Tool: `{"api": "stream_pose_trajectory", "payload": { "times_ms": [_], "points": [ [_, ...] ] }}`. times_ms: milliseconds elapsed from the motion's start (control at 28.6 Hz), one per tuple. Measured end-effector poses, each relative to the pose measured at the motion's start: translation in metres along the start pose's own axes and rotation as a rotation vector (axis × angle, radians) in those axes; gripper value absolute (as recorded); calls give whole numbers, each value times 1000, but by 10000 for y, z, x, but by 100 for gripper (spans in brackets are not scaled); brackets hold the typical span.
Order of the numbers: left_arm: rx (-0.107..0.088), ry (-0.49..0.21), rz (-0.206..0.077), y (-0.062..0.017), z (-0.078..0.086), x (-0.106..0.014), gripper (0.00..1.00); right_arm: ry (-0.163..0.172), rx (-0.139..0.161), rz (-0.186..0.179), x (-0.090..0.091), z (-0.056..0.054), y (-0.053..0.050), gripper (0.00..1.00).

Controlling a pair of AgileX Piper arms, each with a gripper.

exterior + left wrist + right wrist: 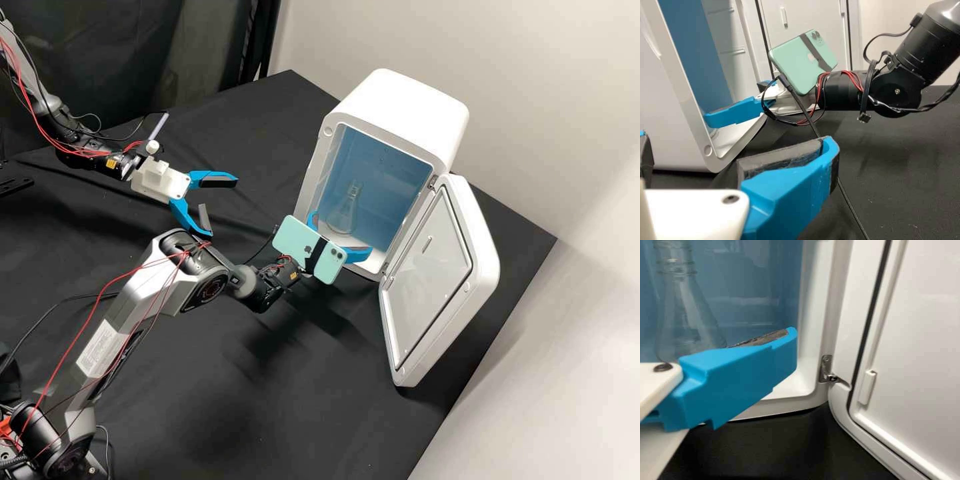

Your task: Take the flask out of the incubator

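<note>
The incubator (400, 107) is standing on the black bench (267, 393) with its door (440, 280) hanging wide open on the hinge side. The flask (345, 207) is standing upright on the incubator's floor, inside the blue chamber, toward the back. The right gripper (339, 233) is sitting at the incubator's mouth, just over the front sill, with its blue fingers (740, 370) spread apart and gripping nothing. In the high view one finger is showing on either side of the flask's base; whether either is touching the glass cannot be told, and in the right wrist view the flask is standing beyond the fingertip. A mint-green phone (310, 250) is riding strapped on that arm's wrist, just outside the incubator's opening. The left gripper (217, 203) is hovering above the bench, well apart from the incubator on its open front side, its jaws also spread wide and carrying nothing.
</note>
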Motion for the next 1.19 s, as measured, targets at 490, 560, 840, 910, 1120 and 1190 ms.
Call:
{"api": "stream_pose_trajectory", "payload": {
  "times_ms": [490, 560, 840, 910, 1120, 1190],
  "points": [
    [-1, 4, 0, 2, -14, -1, 100, 15, -4, 24, 103, -68, 123, 100],
    [-1, 6, 1, 2, -20, -2, 100, 17, -4, 26, 119, -81, 140, 100],
    [-3, 19, 2, 7, -65, -6, 100, 22, 1, 4, 195, -190, 129, 100],
    [-4, 27, 3, 10, -91, -8, 100, 29, 0, 2, 236, -224, 117, 100],
    [-4, 36, 13, 42, -124, 7, 100, 6, -2, -43, 346, -214, 4, 100],
    [-4, 36, 11, 40, -125, 7, 100, -4, -2, -58, 386, -197, -35, 100]
  ]
}}
